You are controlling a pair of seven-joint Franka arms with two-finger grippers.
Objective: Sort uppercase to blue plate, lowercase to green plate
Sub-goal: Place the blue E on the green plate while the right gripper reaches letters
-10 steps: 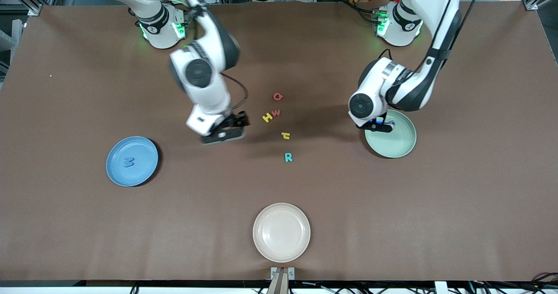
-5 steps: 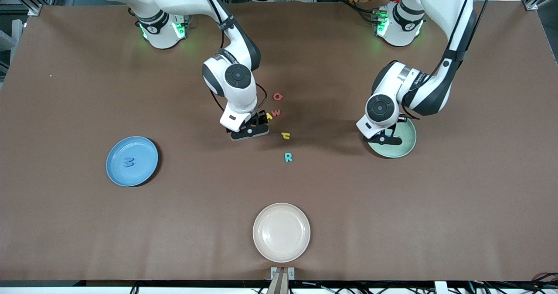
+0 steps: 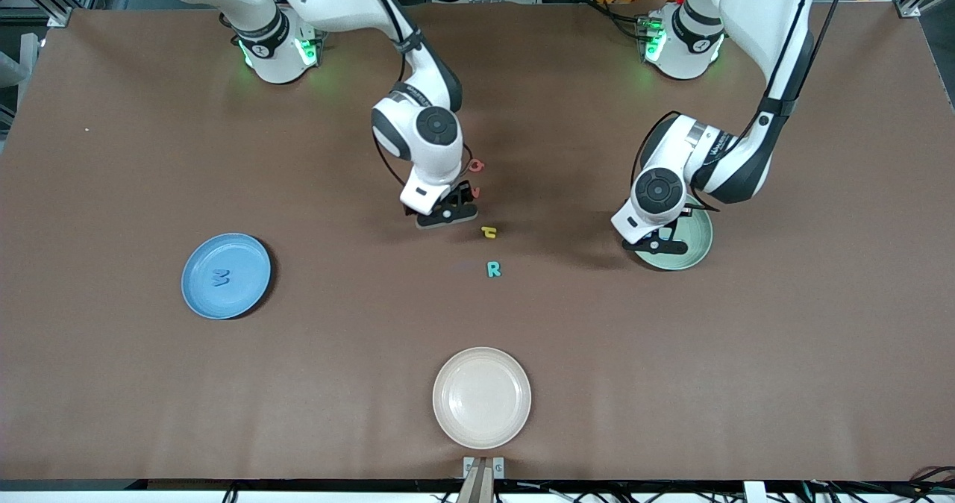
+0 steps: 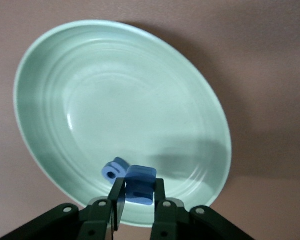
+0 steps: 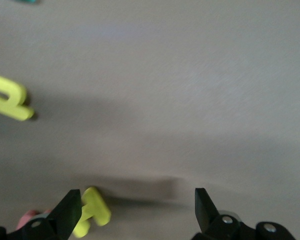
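Note:
My left gripper [image 4: 138, 187] is shut on a blue lowercase m [image 4: 140, 176], low over the pale green plate [image 4: 120, 100]. A blue rounded lowercase letter [image 4: 114, 171] lies in that plate. In the front view this gripper [image 3: 656, 245] hangs over the green plate's [image 3: 692, 243] edge. My right gripper [image 5: 137, 200] is open, low over the table, with the yellow H [image 5: 93, 216] beside one finger. It [image 3: 446, 216] covers the H in the front view. The red Q [image 3: 477, 165], red w [image 3: 475, 191], yellow h-like letter [image 3: 489, 231] and teal R [image 3: 493, 269] lie nearby. A blue M [image 3: 221, 277] rests in the blue plate [image 3: 250, 253].
A cream plate [image 3: 482, 397] stands near the table's front edge, nearer to the front camera than the letters. Bare brown table lies between the blue plate and the letter group.
My right arm has moved from beside the letters to over the H and w. My left gripper has shifted a little over the green plate, still holding the blue m.

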